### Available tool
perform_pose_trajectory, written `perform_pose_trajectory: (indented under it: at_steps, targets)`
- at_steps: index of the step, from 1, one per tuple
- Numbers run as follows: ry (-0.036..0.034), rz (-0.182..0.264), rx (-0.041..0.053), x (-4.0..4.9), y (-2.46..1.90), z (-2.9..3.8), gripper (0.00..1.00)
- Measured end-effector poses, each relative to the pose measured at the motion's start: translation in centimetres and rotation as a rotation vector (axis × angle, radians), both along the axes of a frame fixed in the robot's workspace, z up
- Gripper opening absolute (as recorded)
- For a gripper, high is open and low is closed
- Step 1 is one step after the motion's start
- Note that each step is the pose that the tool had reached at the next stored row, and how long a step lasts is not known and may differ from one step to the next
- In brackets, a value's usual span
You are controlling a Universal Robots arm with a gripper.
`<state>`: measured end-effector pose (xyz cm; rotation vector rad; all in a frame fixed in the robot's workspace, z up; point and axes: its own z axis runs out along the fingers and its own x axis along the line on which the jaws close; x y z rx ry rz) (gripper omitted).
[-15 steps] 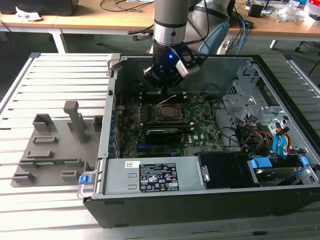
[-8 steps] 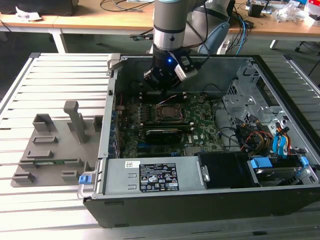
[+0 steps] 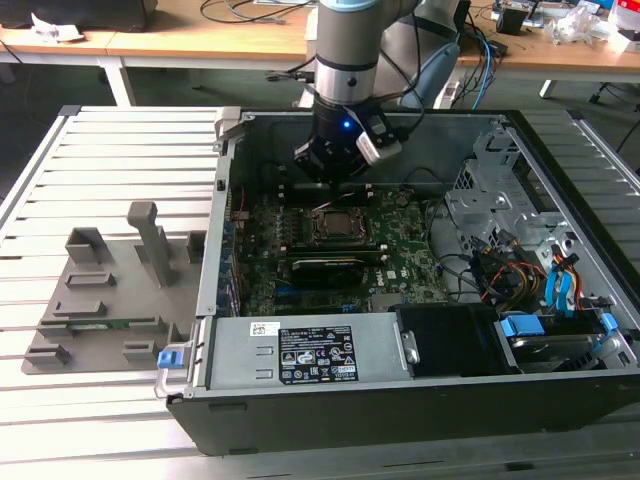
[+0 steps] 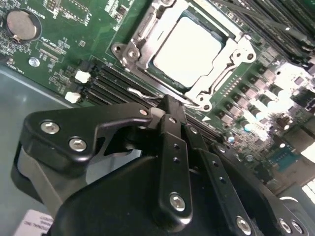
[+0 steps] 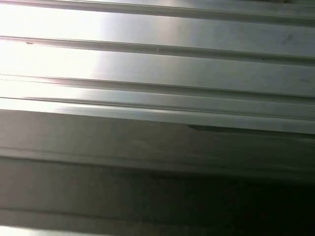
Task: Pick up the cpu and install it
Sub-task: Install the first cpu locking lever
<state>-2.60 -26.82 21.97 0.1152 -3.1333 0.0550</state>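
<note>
- My gripper (image 4: pixel 172 105) has its two black fingers (image 4: pixel 170 147) pressed together with nothing between them, as far as the second wrist view lets me judge; the tips come to a single point just short of the socket.
- In the exterior view the gripper (image 3: pixel 335 172) hangs inside the open computer case (image 3: pixel 560 390), over the motherboard (image 3: pixel 400 265), toward the far wall of the case.
- The cpu (image 4: pixel 187 49) already sits flat in the socket frame (image 4: pixel 133 49); its pale silver top faces up and the metal frame surrounds it on all sides.
- The relation I care about: the cpu lies straight ahead of the fingertips, just beyond them, with a wire lever (image 4: pixel 147 94) of the socket between tip and chip.
- From outside, the same cpu (image 3: pixel 333 224) shows just on the near side of the gripper, below it.
- The grey fixture tray (image 3: pixel 110 300) sits on the slatted table (image 3: pixel 100 140), well apart, on the exterior view's left.
</note>
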Motion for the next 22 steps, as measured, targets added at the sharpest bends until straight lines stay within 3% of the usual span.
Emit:
perform_pose_trajectory:
  at_steps: [5,8,18,19,20,22]
  targets:
    - [0.0007,0.0,-0.002,0.72,0.0,-0.5,0.11]
    - [0.0012,0.001,-0.0055,1.24,0.0,-1.21,0.11]
    - [0.0016,0.001,-0.0061,2.6,-0.01,-1.9,0.11]
    - [0.0013,0.001,0.0062,2.61,0.01,-1.93,0.11]
    - [0.0015,0.001,0.0128,2.6,0.03,-1.92,0.11]
    - [-0.0005,0.001,0.0156,2.63,0.09,-1.4,0.11]
